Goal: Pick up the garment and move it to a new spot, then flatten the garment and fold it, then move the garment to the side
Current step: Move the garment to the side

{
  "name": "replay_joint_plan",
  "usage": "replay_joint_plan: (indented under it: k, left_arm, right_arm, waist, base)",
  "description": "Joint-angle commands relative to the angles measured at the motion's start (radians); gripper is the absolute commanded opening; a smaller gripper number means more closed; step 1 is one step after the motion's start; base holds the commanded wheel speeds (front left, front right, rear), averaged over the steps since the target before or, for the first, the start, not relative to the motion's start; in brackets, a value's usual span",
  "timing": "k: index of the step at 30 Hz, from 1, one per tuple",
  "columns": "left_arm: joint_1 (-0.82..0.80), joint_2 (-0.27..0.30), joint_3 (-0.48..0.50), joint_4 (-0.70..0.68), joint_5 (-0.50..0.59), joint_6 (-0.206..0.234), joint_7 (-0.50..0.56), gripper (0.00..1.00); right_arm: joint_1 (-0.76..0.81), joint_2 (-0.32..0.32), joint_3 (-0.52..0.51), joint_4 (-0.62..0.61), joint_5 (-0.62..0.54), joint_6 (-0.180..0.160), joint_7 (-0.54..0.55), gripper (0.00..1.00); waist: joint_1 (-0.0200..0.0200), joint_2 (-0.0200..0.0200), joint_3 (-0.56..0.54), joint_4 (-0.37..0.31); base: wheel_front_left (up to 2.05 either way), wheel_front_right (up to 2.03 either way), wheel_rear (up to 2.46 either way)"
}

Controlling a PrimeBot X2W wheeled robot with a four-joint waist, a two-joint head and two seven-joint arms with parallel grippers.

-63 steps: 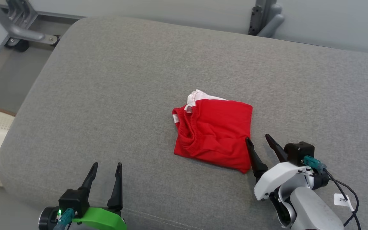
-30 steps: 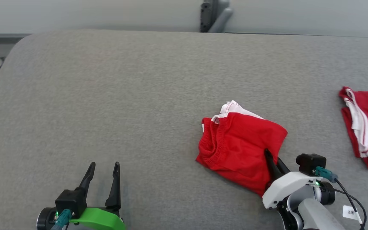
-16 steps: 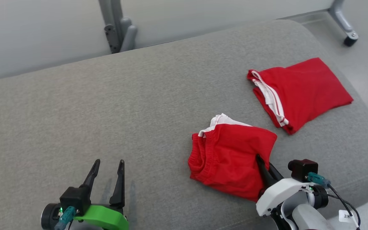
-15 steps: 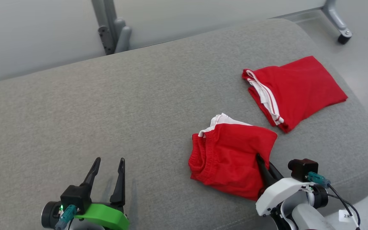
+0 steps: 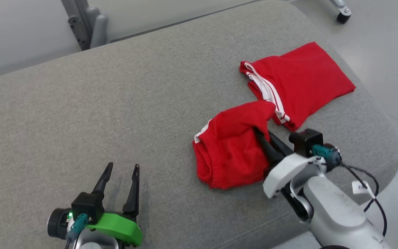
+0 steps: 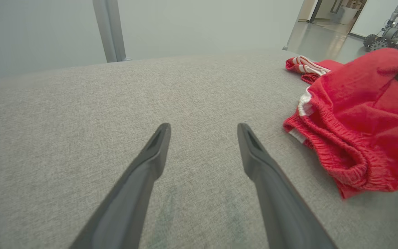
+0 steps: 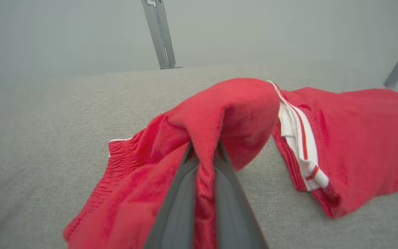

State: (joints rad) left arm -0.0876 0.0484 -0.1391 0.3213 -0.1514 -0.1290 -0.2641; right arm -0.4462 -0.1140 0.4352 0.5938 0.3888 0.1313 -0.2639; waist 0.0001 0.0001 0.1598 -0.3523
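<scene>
Jaws, head view: right gripper [image 5: 262,133] clamped narrow on a fold of the red garment [image 5: 226,152]; left gripper [image 5: 123,165] spread wide, holding nothing.
Garment, head view: bunched on the grey cushion [image 5: 116,97], its bulk to the left of the right jaws, one corner raised and draped over their tips; well to the right of the left jaws.
Second garment [image 5: 306,76], head view: folded flat just beyond the right jaws, white-striped edge nearest them; the raised corner reaches that edge, contact unclear.
Change, head view: half a second ago the garment lay flat with the jaws biting its near right edge; now that side is lifted and carried toward the second garment. The whole picture has shifted too, so the camera turned. Left gripper as before.
Right arm, head view: pale forearm [image 5: 337,221] comes in from the lower right, slanting up-left, fingers low over the cushion.
Left arm, head view: green cuff [image 5: 116,231] at the bottom edge, fingers pointing up the picture.
Left wrist view: both fingers [image 6: 150,166] stand apart above bare cushion; the garment's elastic waistband lies right of them.
Right wrist view: red cloth squeezed between the two fingers and humped over their tips; second garment just right of the tips.
</scene>
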Motion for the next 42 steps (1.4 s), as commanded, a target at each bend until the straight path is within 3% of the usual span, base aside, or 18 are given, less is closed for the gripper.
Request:
replay_joint_plan:
  k: [1, 9, 15, 22, 23, 24, 25, 31, 34, 37, 42]
  left_arm:
    - [-0.021, 0.005, -0.002, -0.001, 0.010, -0.002, 0.001, 1.00]
    - [-0.054, 0.005, -0.035, -0.009, 0.002, -0.002, 0.001, 1.00]
    - [-0.079, 0.011, -0.055, -0.014, -0.004, -0.002, 0.001, 1.00]
    - [-0.093, 0.013, -0.058, -0.017, -0.006, -0.001, 0.001, 1.00]
    - [-0.094, 0.013, -0.055, -0.017, -0.007, -0.001, 0.001, 1.00]
    - [-0.094, 0.014, -0.055, -0.019, -0.007, -0.001, 0.001, 1.00]
    - [-0.094, 0.015, -0.053, -0.019, -0.007, -0.001, 0.001, 1.00]
    - [-0.087, 0.018, -0.040, -0.017, -0.006, -0.001, 0.001, 1.00]
    - [-0.085, 0.017, -0.025, -0.014, 0.000, -0.001, 0.001, 1.00]
    - [-0.078, 0.014, -0.004, -0.018, 0.005, -0.001, 0.001, 1.00]
    - [-0.060, 0.010, 0.035, -0.020, 0.011, -0.001, 0.001, 1.00]
  right_arm:
    - [-0.051, -0.027, 0.023, 0.015, -0.003, -0.001, 0.008, 0.00]
    - [-0.320, -0.213, 0.169, 0.154, 0.010, -0.001, 0.082, 0.00]
    - [-0.432, -0.368, 0.248, 0.251, 0.058, -0.002, 0.131, 0.00]
    - [-0.495, -0.501, 0.239, 0.361, 0.080, -0.002, 0.114, 0.00]
    - [-0.502, -0.512, 0.225, 0.386, 0.089, -0.002, 0.107, 0.05]
    - [-0.508, -0.524, 0.210, 0.415, 0.088, -0.002, 0.099, 0.62]
    - [-0.518, -0.533, 0.195, 0.444, 0.081, -0.002, 0.088, 1.00]
    - [-0.551, -0.502, 0.080, 0.608, 0.055, -0.002, 0.023, 1.00]
    - [-0.550, -0.466, 0.008, 0.634, 0.030, -0.001, 0.001, 1.00]
    - [-0.499, -0.427, -0.092, 0.518, -0.007, -0.001, -0.001, 1.00]
    - [-0.314, -0.310, -0.246, 0.276, -0.086, -0.001, 0.000, 1.00]
  waist:
    - [-0.0001, -0.0001, 0.038, 0.048]
    - [-0.0001, -0.0001, 0.092, 0.166]
    - [-0.0001, -0.0001, 0.144, 0.245]
    - [-0.0001, -0.0001, 0.172, 0.303]
    - [-0.0001, -0.0001, 0.174, 0.309]
    - [-0.0001, -0.0001, 0.176, 0.314]
    - [-0.0001, -0.0001, 0.178, 0.318]
    - [-0.0001, -0.0001, 0.170, 0.320]
    - [-0.0001, -0.0001, 0.154, 0.313]
    - [-0.0001, -0.0001, 0.136, 0.303]
    - [-0.0001, -0.0001, 0.091, 0.298]
  base:
    - [0.00, 0.00, 0.00]
    - [0.00, 0.00, 0.00]
    - [0.00, 0.00, 0.00]
    - [0.00, 0.00, 0.00]
    - [0.00, 0.00, 0.00]
    - [0.00, 0.00, 0.00]
    - [0.00, 0.00, 0.00]
    - [0.00, 0.00, 0.00]
    - [0.00, 0.00, 0.00]
    - [0.00, 0.00, 0.00]
    - [0.00, 0.00, 0.00]
